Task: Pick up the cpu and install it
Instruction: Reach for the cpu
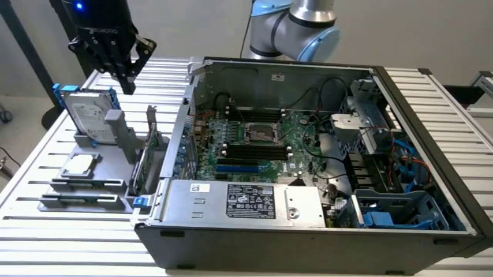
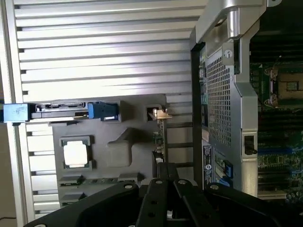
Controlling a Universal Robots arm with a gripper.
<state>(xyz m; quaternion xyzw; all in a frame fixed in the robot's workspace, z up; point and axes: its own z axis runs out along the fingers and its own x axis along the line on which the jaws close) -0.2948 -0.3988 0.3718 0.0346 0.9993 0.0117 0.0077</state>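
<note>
Tool (image 1: 127, 85): fingers closed together, gripping nothing, pointing down. Hangs in the air at the exterior view's left, above the grey fixture (image 1: 112, 173), higher than the top of the upright hard drive (image 1: 89, 114) and clear of it. Cpu (image 1: 79, 165): lying flat, silvery top up, in a square recess of the fixture on the slatted worktop (image 1: 46, 236). Untouched, well below the tool, just in front of the hard drive on the camera side. Confirmed in the wrist view: tool (image 2: 163, 172) above the fixture, cpu (image 2: 75, 153) seated in its recess, hard drive (image 2: 61, 111) seen edge-on in its blue frame near it. Standing on edge in the same fixture, between the cpu and the computer case (image 1: 308, 248): an expansion card (image 1: 150, 153). Case lying open on the worktop, at the exterior view's right of the fixture, with the motherboard (image 1: 297, 130) exposed. Near the middle of the board: the processor socket (image 1: 260, 134), ringed by a metal frame, not yet carrying the cpu. Behind the case: the robot arm (image 1: 297, 26).
</note>
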